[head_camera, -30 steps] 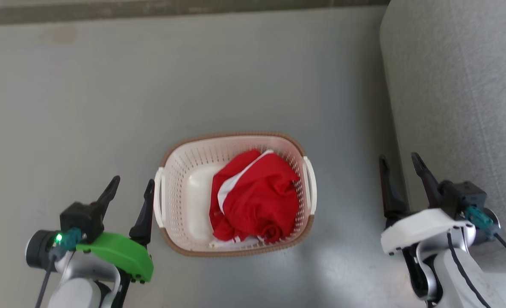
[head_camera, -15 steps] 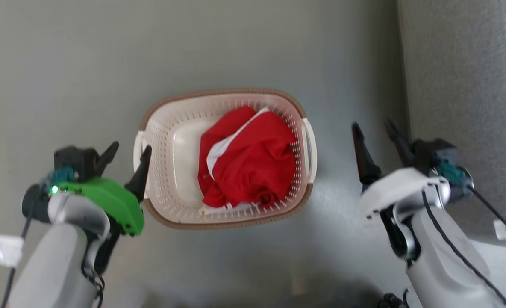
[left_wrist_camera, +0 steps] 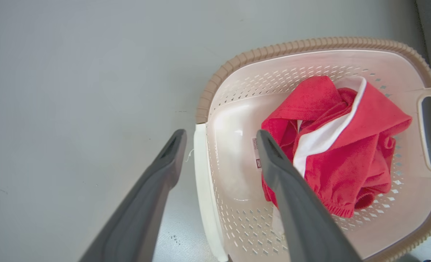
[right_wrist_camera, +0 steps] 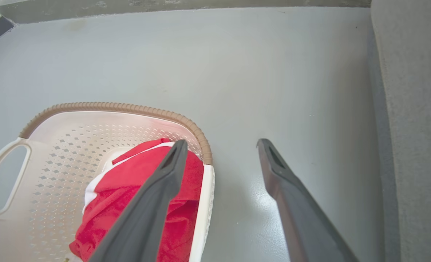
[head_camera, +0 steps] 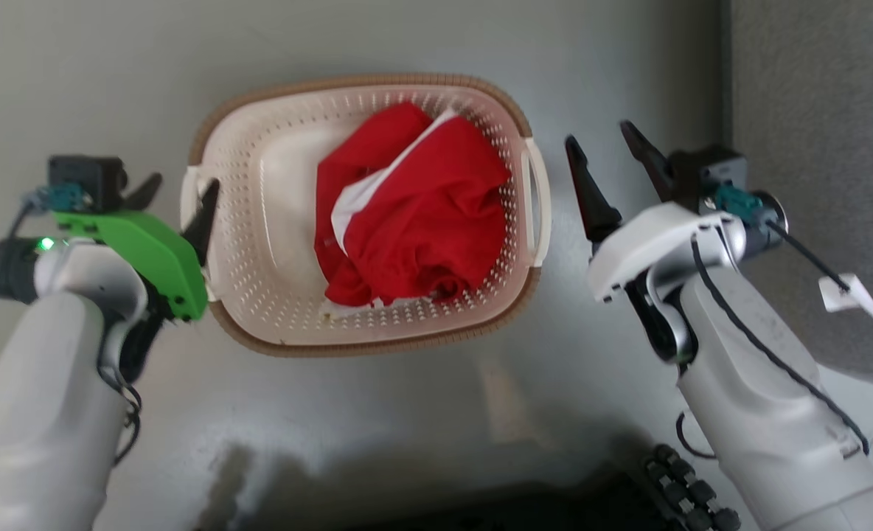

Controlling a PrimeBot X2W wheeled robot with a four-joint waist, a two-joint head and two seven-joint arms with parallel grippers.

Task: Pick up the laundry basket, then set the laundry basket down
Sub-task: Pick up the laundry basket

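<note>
Flanking the laundry basket (head_camera: pixel 259 221) on the grey floor (head_camera: pixel 97 74), both claws stood with fingers spread apart.
The left claw (head_camera: pixel 182 184) straddled the left handle (left_wrist_camera: pixel 204 189), one finger outside and one over the inside. The right claw (head_camera: pixel 599 134) hung just beside the right handle (head_camera: pixel 538 199). The basket sat mouth up, long axis running claw to claw, red cloth (head_camera: pixel 422 221) inside.

The left gripper (left_wrist_camera: pixel 221 135), 2 fingers parted, frames the white handle (left_wrist_camera: pixel 202 174) of the laundry basket (left_wrist_camera: pixel 303 45); a red garment (left_wrist_camera: pixel 350 160) lies inside.
</note>
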